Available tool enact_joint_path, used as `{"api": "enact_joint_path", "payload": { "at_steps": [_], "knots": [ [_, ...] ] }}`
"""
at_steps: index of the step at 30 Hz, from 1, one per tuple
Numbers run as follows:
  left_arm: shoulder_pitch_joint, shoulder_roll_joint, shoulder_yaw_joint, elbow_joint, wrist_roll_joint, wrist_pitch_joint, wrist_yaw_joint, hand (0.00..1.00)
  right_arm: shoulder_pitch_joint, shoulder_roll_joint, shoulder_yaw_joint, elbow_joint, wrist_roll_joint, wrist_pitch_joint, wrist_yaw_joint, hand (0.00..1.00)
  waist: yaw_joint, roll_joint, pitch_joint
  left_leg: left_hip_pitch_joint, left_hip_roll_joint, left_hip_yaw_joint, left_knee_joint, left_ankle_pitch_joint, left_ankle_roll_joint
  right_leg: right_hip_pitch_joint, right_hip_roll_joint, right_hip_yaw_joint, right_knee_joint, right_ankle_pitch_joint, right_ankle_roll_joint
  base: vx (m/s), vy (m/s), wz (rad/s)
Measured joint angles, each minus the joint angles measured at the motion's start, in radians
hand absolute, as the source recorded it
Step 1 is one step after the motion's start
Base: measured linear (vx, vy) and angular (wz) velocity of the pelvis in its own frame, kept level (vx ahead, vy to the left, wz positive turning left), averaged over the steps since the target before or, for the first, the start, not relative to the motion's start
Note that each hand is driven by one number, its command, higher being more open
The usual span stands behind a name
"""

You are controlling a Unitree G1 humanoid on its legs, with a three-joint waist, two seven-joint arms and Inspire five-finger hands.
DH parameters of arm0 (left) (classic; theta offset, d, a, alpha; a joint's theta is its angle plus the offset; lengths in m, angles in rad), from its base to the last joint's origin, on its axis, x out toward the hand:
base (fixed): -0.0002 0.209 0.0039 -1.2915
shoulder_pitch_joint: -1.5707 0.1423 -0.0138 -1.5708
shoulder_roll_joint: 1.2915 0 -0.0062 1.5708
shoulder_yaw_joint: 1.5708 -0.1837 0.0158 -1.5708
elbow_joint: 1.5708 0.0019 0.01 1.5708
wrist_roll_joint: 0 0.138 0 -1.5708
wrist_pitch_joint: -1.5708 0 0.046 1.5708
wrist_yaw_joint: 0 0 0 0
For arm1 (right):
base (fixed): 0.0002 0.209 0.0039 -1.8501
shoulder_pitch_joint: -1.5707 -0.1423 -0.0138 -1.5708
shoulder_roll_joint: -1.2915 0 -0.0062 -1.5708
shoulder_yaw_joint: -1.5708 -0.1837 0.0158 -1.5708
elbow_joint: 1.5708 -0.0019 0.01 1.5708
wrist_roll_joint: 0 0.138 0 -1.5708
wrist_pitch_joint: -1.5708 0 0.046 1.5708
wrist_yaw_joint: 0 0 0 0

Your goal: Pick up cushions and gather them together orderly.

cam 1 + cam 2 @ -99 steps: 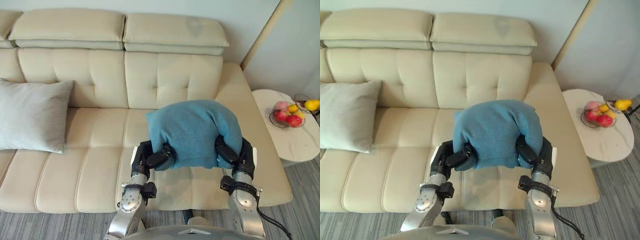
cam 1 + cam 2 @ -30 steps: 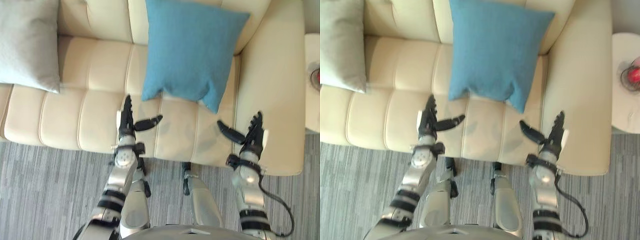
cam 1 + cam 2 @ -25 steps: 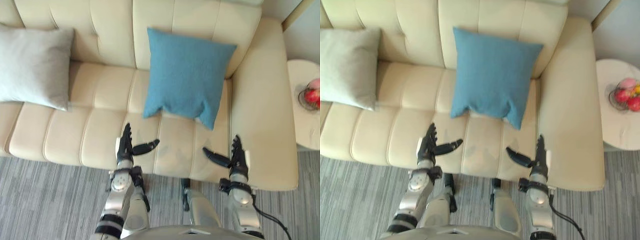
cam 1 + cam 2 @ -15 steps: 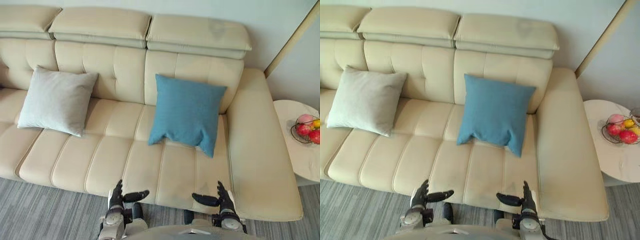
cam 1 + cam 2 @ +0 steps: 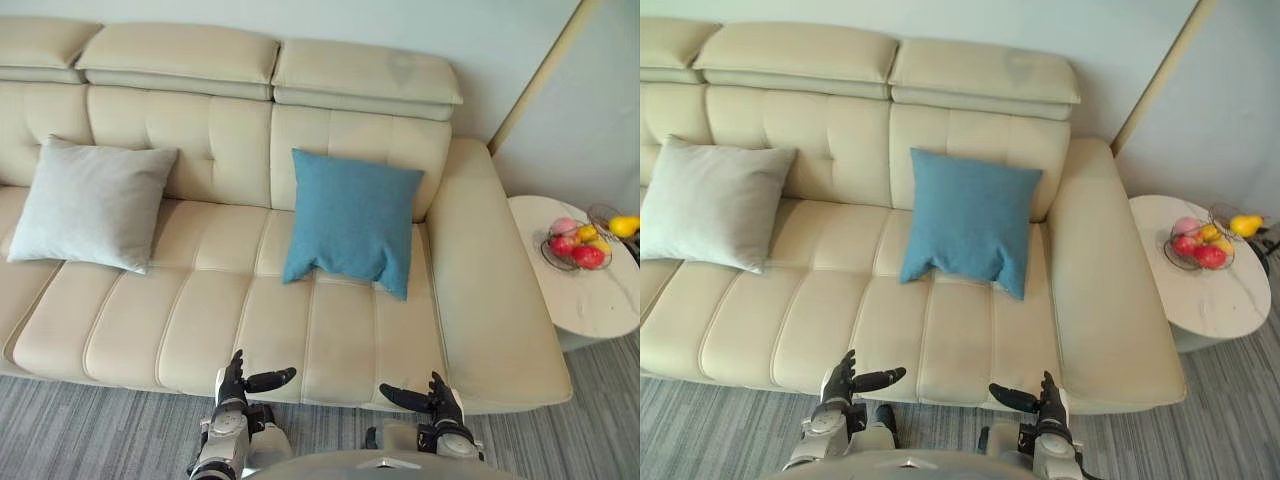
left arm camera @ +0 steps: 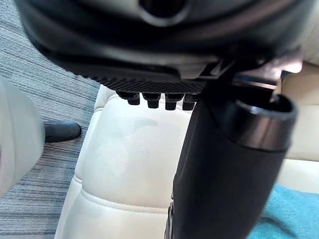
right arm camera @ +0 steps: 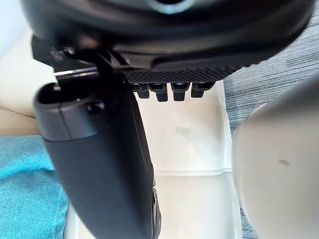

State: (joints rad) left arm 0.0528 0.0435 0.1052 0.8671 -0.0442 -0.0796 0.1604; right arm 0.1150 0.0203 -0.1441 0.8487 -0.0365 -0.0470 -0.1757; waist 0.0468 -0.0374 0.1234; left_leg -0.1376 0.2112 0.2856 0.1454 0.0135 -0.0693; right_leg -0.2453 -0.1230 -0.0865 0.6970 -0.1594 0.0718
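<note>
Upright on the cream sofa, two cushions stand well apart. One blue cushion leans against the sofa's backrest at the seat nearest the sofa's right armrest, its lower corners resting on the seat. One grey cushion leans against the same backrest toward the sofa's left end, with a bare stretch of seat between the two.

Both of the robot's hands are low at the sofa's front edge and hold nothing. The left hand has its fingers straight and its thumb stretched out sideways. The right hand mirrors it, fingers straight and thumb spread, and the two thumbs point toward each other across the gap. Neither hand touches a cushion. The left wrist view looks past its spread thumb at the sofa's seat, with a corner of blue fabric beyond.

Three headrest pads run along the top of the sofa's back. Just beside the sofa's right end stands one round white side table bearing a wire bowl of red and yellow fruit. Striped grey carpet lies in front of the sofa.
</note>
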Motion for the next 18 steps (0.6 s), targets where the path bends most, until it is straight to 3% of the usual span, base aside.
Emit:
{"api": "enact_joint_path", "payload": {
  "at_steps": [1, 2, 4, 5, 7, 9, 11, 13, 16, 18],
  "knots": [
    [0.011, 0.003, 0.002, -0.019, 0.000, -0.005, 0.001, 1.00, 0.008, 0.008, 0.003, 0.001, 0.000, 0.000, 0.000, 1.00, 0.003, -0.015, -0.010, -0.009, -0.009, -0.007, 0.005, 0.009, 0.002, 0.023, -0.028, 0.005, 0.096, -0.005, 0.014, -0.10, -0.219, 0.27],
    [0.017, 0.006, 0.014, -0.022, 0.000, -0.007, 0.004, 1.00, 0.004, 0.013, 0.008, 0.003, 0.000, -0.001, 0.001, 1.00, 0.006, -0.036, -0.024, -0.036, -0.016, -0.018, 0.023, 0.022, -0.007, 0.051, -0.030, 0.015, 0.050, -0.023, 0.038, -0.13, -0.276, 0.17],
    [0.017, -0.021, 0.040, -0.020, -0.001, -0.003, 0.009, 1.00, -0.015, 0.009, 0.003, 0.003, 0.000, 0.000, -0.002, 1.00, 0.026, -0.004, -0.030, -0.073, -0.007, -0.043, 0.027, 0.042, -0.004, 0.068, 0.009, 0.007, -0.062, -0.038, 0.043, -0.10, -0.173, -0.13],
    [0.023, -0.039, 0.040, -0.022, -0.003, -0.001, 0.008, 1.00, -0.023, -0.002, -0.012, 0.001, 0.000, 0.000, -0.008, 1.00, 0.045, 0.003, -0.029, -0.097, -0.005, -0.045, 0.026, 0.069, 0.000, 0.113, 0.026, 0.005, -0.171, -0.084, 0.031, -0.13, -0.173, -0.12],
    [0.008, -0.037, 0.023, -0.017, -0.003, 0.001, 0.008, 1.00, -0.037, -0.004, -0.015, 0.003, 0.001, 0.000, -0.014, 1.00, 0.055, 0.003, -0.029, -0.136, -0.004, -0.049, 0.025, 0.089, -0.024, 0.132, 0.032, -0.003, -0.271, -0.130, 0.004, -0.14, -0.151, 0.05],
    [-0.002, -0.046, 0.018, -0.007, -0.002, 0.002, 0.008, 1.00, -0.061, -0.009, -0.015, 0.003, 0.001, 0.000, -0.020, 1.00, 0.052, 0.039, -0.004, -0.155, 0.012, -0.083, 0.007, 0.131, -0.023, 0.155, 0.061, -0.036, -0.338, -0.125, -0.014, -0.24, -0.094, 0.31],
    [0.001, -0.059, -0.011, -0.008, -0.001, 0.001, 0.007, 1.00, -0.042, -0.011, -0.015, 0.007, 0.002, 0.000, -0.028, 1.00, 0.049, 0.058, -0.002, -0.143, 0.018, -0.103, -0.054, 0.185, -0.030, 0.159, 0.071, -0.087, -0.333, -0.118, -0.027, -0.24, -0.032, 0.61],
    [-0.010, -0.062, -0.011, -0.014, 0.000, 0.002, 0.005, 1.00, -0.039, -0.001, -0.022, 0.012, 0.022, 0.001, -0.032, 1.00, 0.049, 0.044, 0.009, -0.161, 0.025, -0.087, -0.008, 0.143, -0.016, 0.154, 0.053, -0.124, -0.336, -0.105, -0.047, -0.14, 0.012, 0.43],
    [-0.015, -0.065, -0.010, -0.014, 0.010, 0.002, 0.007, 1.00, -0.028, -0.006, -0.034, 0.012, 0.040, 0.000, -0.038, 1.00, 0.034, 0.027, 0.016, -0.159, 0.009, -0.083, 0.277, -0.080, -0.014, 0.142, 0.002, -0.137, -0.337, -0.075, -0.026, -0.12, 0.126, 0.28],
    [-0.014, -0.067, -0.005, -0.012, 0.013, 0.002, 0.006, 1.00, -0.024, -0.004, -0.038, 0.012, 0.040, 0.000, -0.037, 1.00, 0.031, 0.035, 0.012, -0.146, 0.024, -0.082, 0.345, -0.154, -0.010, 0.139, -0.006, -0.134, -0.337, -0.064, -0.009, -0.06, 0.165, 0.01]
  ]
}}
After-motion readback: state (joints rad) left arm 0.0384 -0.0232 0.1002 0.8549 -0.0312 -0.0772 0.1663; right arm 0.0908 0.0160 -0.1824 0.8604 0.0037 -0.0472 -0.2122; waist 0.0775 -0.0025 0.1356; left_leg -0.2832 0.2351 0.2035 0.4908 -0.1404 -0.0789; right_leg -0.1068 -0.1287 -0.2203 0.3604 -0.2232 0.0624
